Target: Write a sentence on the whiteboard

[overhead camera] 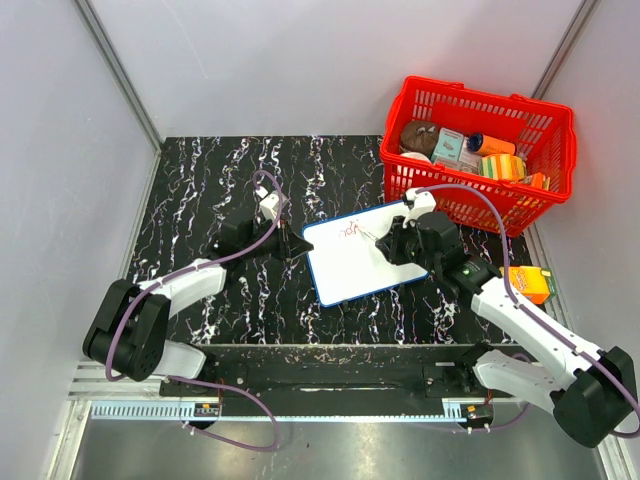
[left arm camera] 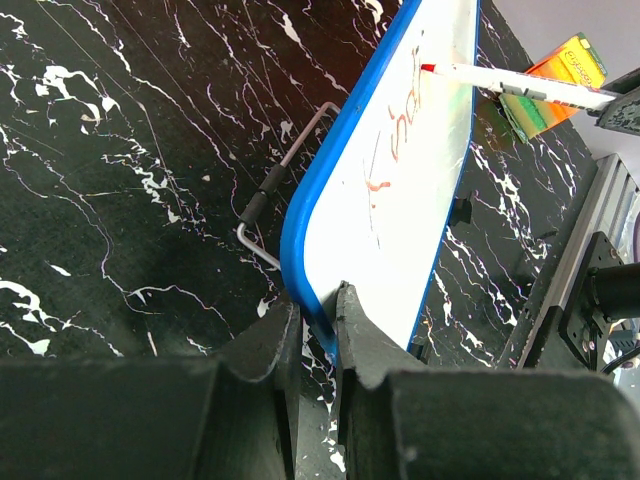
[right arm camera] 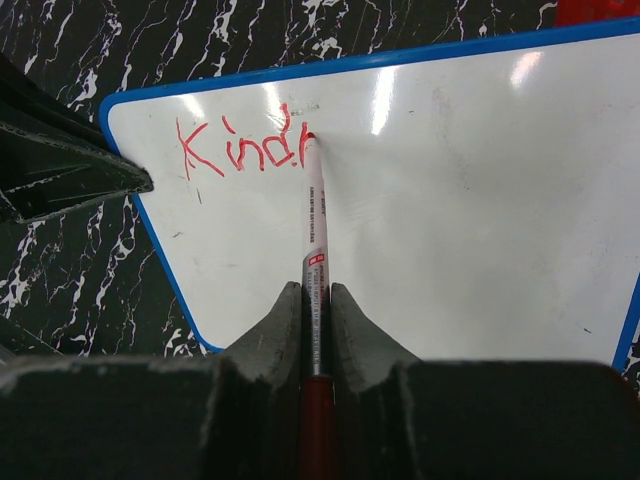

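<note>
Whiteboard (overhead camera: 365, 255) is propped at a tilt on the black marbled table (overhead camera: 200, 190) in the top view. Its long axis slants from near left to far right, with the far corner near the red basket (overhead camera: 490, 95). Left gripper (overhead camera: 298, 245) meets the board's left short end, and right gripper (overhead camera: 384, 243) hangs over its right part.

Left wrist: the two fingers are pinched almost together on the blue frame at the board's near end. A marker (left arm camera: 520, 85) comes in from the right, red tip on the white surface.

Right wrist: the fingers are clamped on the marker's barrel, which points straight ahead. Its tip touches the board at the end of the sentence (right arm camera: 240, 152), red letters reading "Kind" plus a started stroke.
</note>
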